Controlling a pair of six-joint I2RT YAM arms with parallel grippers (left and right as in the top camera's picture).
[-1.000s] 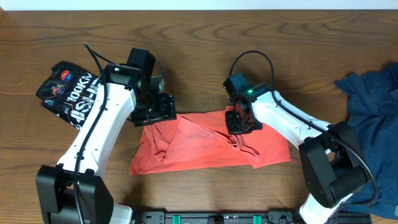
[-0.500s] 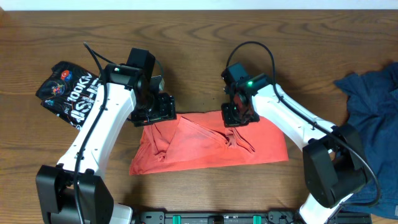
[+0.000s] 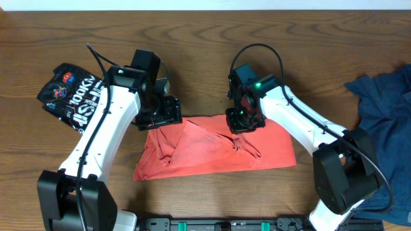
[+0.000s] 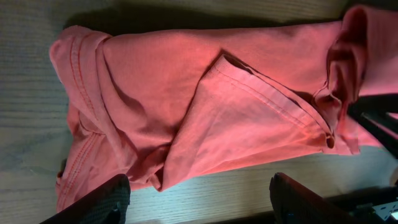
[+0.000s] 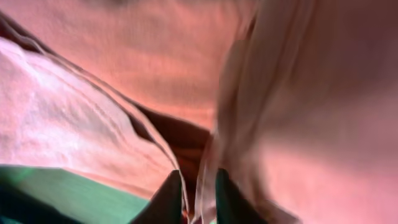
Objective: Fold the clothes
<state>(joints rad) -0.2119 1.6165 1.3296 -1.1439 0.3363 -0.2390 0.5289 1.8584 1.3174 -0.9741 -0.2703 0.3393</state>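
A red shirt (image 3: 212, 151) lies crumpled and partly folded on the wooden table near the front. It fills the left wrist view (image 4: 205, 106) and the right wrist view (image 5: 186, 81). My left gripper (image 3: 157, 114) hovers at the shirt's upper left corner, open and empty, with red cloth below its fingers (image 4: 199, 199). My right gripper (image 3: 243, 120) is at the shirt's top edge and is starting to open at a fold of the red cloth (image 5: 198, 193).
A black printed garment (image 3: 74, 96) lies folded at the left. A blue garment (image 3: 385, 122) is heaped at the right edge. A black rail (image 3: 225, 224) runs along the table's front edge.
My right gripper has moved left and a little back, dragging the shirt's right part with it, so the right edge has drawn in. The left arm has not moved.
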